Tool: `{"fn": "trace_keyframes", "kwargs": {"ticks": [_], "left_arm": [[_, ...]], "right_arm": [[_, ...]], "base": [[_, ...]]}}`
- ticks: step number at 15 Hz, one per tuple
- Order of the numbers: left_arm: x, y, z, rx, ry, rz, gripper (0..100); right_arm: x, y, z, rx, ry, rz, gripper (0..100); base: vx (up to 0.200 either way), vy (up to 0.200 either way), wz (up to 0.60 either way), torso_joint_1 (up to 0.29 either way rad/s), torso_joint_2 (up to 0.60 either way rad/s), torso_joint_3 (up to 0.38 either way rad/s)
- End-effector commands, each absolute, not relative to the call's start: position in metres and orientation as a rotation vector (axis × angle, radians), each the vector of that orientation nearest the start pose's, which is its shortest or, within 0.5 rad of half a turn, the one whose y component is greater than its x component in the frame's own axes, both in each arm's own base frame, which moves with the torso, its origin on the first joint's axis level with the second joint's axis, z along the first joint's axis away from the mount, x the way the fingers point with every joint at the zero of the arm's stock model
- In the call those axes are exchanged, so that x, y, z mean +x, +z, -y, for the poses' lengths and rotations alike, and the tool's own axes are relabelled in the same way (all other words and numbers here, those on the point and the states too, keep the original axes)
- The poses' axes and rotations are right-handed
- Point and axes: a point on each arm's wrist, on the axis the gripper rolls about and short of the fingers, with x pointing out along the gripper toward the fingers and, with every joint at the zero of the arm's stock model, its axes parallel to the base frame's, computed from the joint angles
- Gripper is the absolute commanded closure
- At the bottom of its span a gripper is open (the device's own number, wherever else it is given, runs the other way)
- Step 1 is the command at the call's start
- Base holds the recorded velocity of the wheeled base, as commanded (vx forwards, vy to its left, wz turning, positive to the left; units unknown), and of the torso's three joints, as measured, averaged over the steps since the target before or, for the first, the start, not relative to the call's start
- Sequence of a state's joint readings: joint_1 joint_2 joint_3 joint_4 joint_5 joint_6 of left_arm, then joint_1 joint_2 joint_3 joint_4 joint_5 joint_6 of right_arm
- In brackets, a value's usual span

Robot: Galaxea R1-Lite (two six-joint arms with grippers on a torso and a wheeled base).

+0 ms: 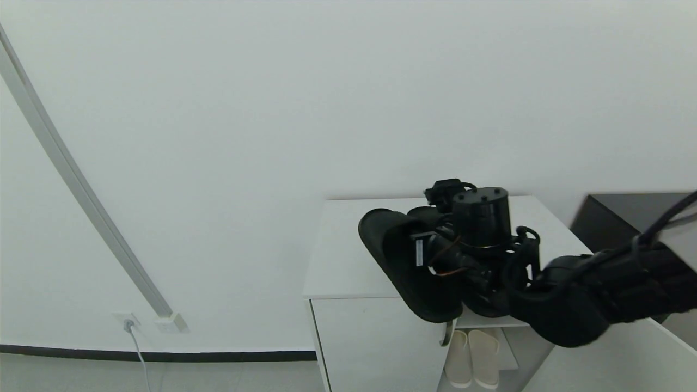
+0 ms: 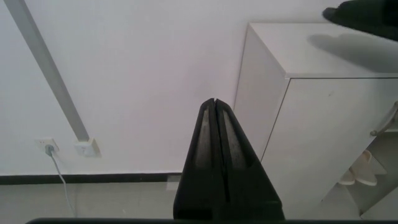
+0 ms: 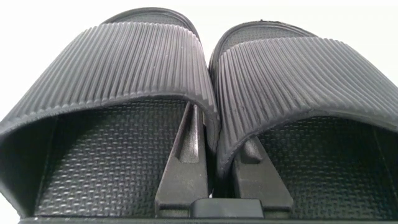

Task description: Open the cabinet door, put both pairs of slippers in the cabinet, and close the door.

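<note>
Grip check: our right gripper has one finger inside each of the black slippers, inner walls pinched btwn them. Left gripper is closed on nothing, off to the cabinet's side. We hold the pair over the top's front edge. Door is open, white slippers inside. We should come fwd, drop below the top, and slide in level w/o clipping the edge.

The black slippers, clamped in the right tool, hang over the front edge of the cabinet top and block the drop into the opening. Below them, white slippers take the shelf's left part, with bare room beside them. The open door walls the right side. The top's left half lies free.
</note>
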State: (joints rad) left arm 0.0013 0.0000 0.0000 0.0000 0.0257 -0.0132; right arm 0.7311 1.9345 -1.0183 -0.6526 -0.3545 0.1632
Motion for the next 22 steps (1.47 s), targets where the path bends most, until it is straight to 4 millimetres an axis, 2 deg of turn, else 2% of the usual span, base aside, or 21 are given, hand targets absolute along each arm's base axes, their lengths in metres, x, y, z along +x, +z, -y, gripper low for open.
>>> {"fn": "trace_keyframes", "kwargs": {"ticks": [1,4,10,19,22], "left_arm": [[-0.023,0.076,-0.001,-0.014,0.028,-0.001,100],[-0.023,0.075,-0.001,-0.015,0.028,0.0,100],[-0.023,0.075,-0.001,-0.017,0.028,0.0,100],[-0.023,0.076,-0.001,-0.018,0.026,0.0,100],[-0.023,0.075,-0.001,-0.018,0.026,0.0,100]], "right_arm": [[0.223,0.198,-0.203,0.057,0.5,-0.205,100],[0.202,0.197,-0.206,0.049,0.558,-0.215,100],[0.201,0.189,-0.213,0.034,0.574,-0.24,100],[0.196,0.185,-0.218,0.018,0.593,-0.254,100],[0.196,0.182,-0.221,0.014,0.594,-0.259,100]], "base": [[0.0,0.0,0.0,0.0,0.0,0.0],[0.0,0.0,0.0,0.0,0.0,0.0],[0.0,0.0,0.0,0.0,0.0,0.0],[-0.2,0.0,0.0,0.001,0.0,0.001],[0.0,0.0,0.0,0.0,0.0,0.0]]}}
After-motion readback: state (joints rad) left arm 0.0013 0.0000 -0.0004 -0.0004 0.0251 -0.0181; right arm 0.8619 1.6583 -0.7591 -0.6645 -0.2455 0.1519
